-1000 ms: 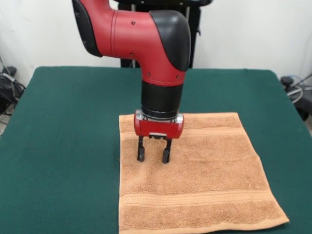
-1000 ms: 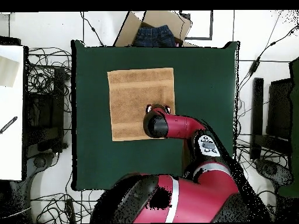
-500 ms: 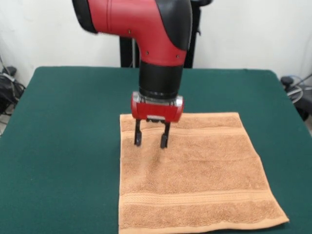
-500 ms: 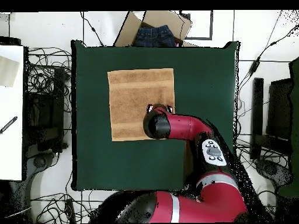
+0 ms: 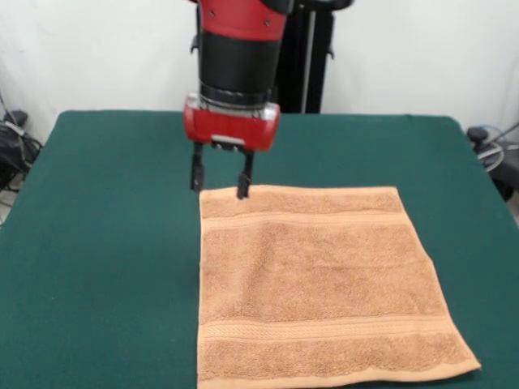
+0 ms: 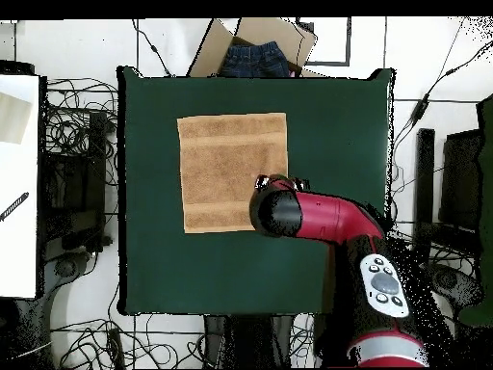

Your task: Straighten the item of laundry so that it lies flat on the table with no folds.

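The tan-orange towel (image 5: 316, 284) lies spread out flat on the dark green table (image 5: 105, 243), its woven bands running across near its far and near edges; it also shows in the overhead view (image 6: 226, 169). My gripper (image 5: 220, 182) hangs open above the towel's left edge, holding nothing, its fingertips (image 5: 242, 191) well above the towel. In the overhead view the arm's wrist (image 6: 274, 212) covers the towel's corner nearest the robot.
A cardboard box with dark blue jeans (image 6: 255, 58) sits beyond the table's far edge in the overhead view. Cables and equipment (image 6: 72, 154) lie on the floor around the table. A white surface (image 6: 19, 183) stands to the left.
The gripper rose off the left part of the towel and moved a little left, to the towel's left edge in the front view. The towel stays flat.
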